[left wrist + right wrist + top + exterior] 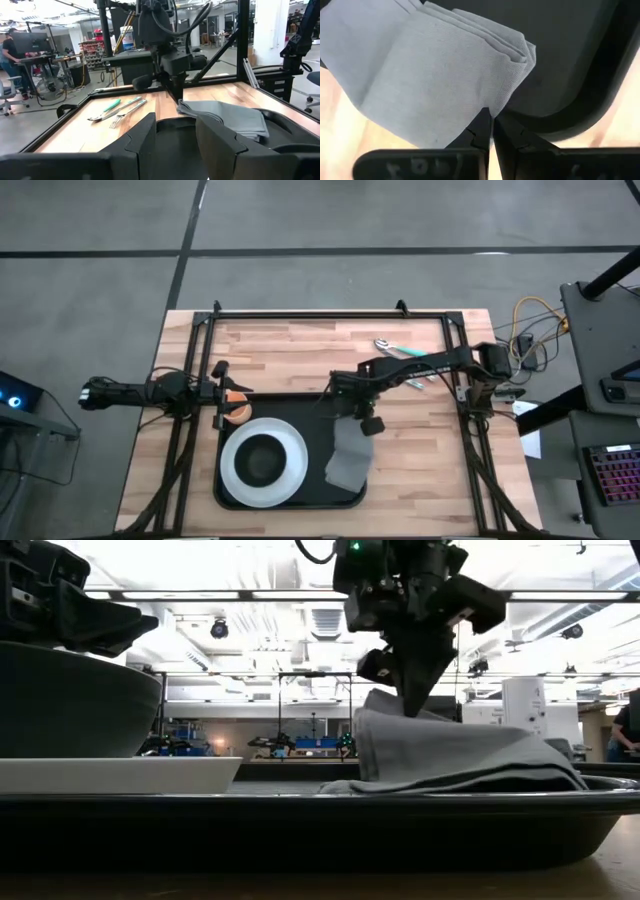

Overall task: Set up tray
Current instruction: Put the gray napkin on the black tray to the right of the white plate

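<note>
1. High view: the tray [340, 498] lies at the lower centre of the wooden table [290, 350]. The right gripper [368, 423] hangs at the centre of the frame over the tray's upper right part, its fingers pressed together on the top corner of the grey cloth [350, 460]. The left gripper [222, 393] is at centre left, at the tray's upper left corner, fingers partly apart around something orange [238, 404]; whether they clamp it cannot be told. A white plate [290, 470] holding a dark bowl [262, 460] fills the tray's left half. Cutlery [405, 355] lies at upper right.
2. Low view: the tray's rim [320, 800] spans the bottom; the right gripper [415, 705] meets the cloth [450, 755] at centre.
3. Left wrist view: the left gripper's fingers [137, 140] stand apart at the bottom. A standing person [10, 50] shows at upper left.
4. Right wrist view: closed fingertips [482, 127] pinch the cloth's [430, 75] edge at lower centre.
</note>
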Robot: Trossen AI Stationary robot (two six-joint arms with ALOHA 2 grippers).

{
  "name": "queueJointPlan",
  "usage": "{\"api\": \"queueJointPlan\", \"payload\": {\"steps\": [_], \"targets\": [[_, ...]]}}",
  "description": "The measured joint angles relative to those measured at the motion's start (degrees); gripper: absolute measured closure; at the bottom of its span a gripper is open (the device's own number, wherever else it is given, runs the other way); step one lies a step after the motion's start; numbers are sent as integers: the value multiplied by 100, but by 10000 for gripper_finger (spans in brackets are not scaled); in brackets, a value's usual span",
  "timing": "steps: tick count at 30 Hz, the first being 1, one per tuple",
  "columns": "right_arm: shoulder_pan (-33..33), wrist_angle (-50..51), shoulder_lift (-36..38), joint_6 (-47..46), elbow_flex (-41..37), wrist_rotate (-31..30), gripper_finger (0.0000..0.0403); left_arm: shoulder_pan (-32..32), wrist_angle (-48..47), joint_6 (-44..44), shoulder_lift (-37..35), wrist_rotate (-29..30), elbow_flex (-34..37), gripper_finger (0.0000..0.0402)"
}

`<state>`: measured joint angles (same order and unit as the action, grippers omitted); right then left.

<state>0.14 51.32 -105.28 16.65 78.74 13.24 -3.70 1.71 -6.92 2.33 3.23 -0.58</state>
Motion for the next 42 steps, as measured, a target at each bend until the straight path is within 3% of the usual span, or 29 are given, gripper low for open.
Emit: {"api": "queueJointPlan", "payload": {"steps": [9, 14, 18, 23, 29, 42], "targets": [[4, -711, -255, 751, 16, -185, 395, 0, 1, -2, 13, 0, 2, 280], [-47, -740, -409, 161, 282, -1010, 395, -2, 1, -2, 37, 0, 2, 280], [-67, -669, -719, -164, 714, -714, 394, 0, 5, -2, 73, 2, 2, 280], [-11, 178, -1334, -351, 1304, 209, 394, -2, 7, -2, 98, 4, 2, 280], [79, 700, -1975, -608, 1669, -537, 394, 0, 9, -2, 98, 4, 2, 280], [72, 635, -1943, -453, 2200, -591, 394, 0, 14, -2, 102, 4, 4, 280]]}}
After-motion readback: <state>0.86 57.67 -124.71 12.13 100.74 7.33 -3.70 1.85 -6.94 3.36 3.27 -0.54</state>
